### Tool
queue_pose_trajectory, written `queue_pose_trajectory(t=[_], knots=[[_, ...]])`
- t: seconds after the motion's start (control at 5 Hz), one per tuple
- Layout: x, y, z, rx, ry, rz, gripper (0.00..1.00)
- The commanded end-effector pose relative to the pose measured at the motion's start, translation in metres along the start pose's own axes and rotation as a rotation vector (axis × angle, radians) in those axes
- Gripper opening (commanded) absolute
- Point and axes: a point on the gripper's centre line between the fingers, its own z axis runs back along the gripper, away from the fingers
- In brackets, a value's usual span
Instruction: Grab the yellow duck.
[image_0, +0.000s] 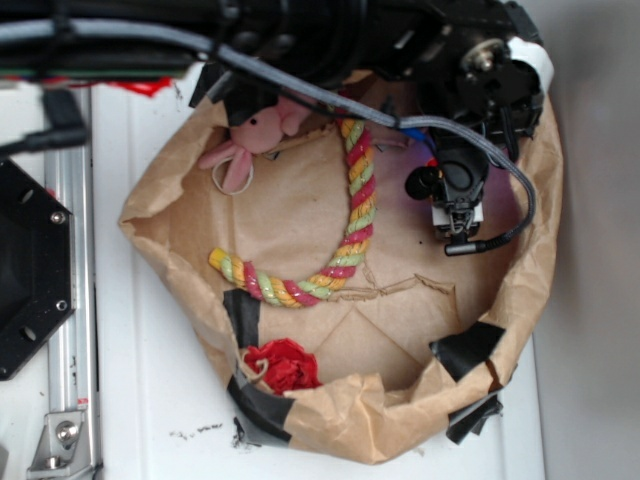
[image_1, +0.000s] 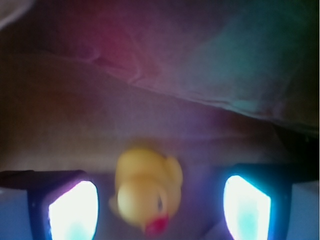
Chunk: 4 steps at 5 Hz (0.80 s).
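1. Small glossy yellow rubber duck with red-orange beak (image_1: 148, 192): seen in the wrist view only, lying on brown paper between the two glowing fingers, beak toward the lower edge of the frame. A gap shows on each side of it, so neither finger touches it. In the exterior view it is hidden beneath the arm.
2. Black robot gripper (image_1: 159, 205): jaws spread wide, one finger (image_1: 72, 210) left of the duck and one right of it, nothing pinched. In the exterior view the gripper (image_0: 458, 228) points down into the right part of the paper nest, just above the paper.
3. Crumpled brown paper bag nest with black tape patches (image_0: 330, 420): rolled-down rim forming a shallow bowl that holds all the toys; it sits on the white surface (image_0: 150, 400).
4. Twisted rope of yellow, pink and green strands (image_0: 345, 250): curved in a hook shape across the middle of the nest, one end near the top, the other at the left.
5. Pink plush bunny (image_0: 250, 140): at the upper left of the nest, beside the top end of the rope, partly under the arm.
6. Crumpled red item (image_0: 283, 365): at the lower left rim, next to black tape.
7. Grey cable (image_0: 300, 85): runs along the arm toward the gripper.
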Motion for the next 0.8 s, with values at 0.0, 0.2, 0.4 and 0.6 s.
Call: queue_pose_trajectory(t=[0.0, 0.2, 0.4, 0.6], knots=[[0.004, -0.006, 0.005, 0.065, -0.046, -0.067, 0.00], [0.000, -0.007, 0.012, 0.073, -0.058, -0.073, 0.00], [-0.004, -0.010, 0.014, 0.079, -0.056, -0.077, 0.00], [-0.009, -0.015, 0.016, 0.079, -0.055, -0.083, 0.00]])
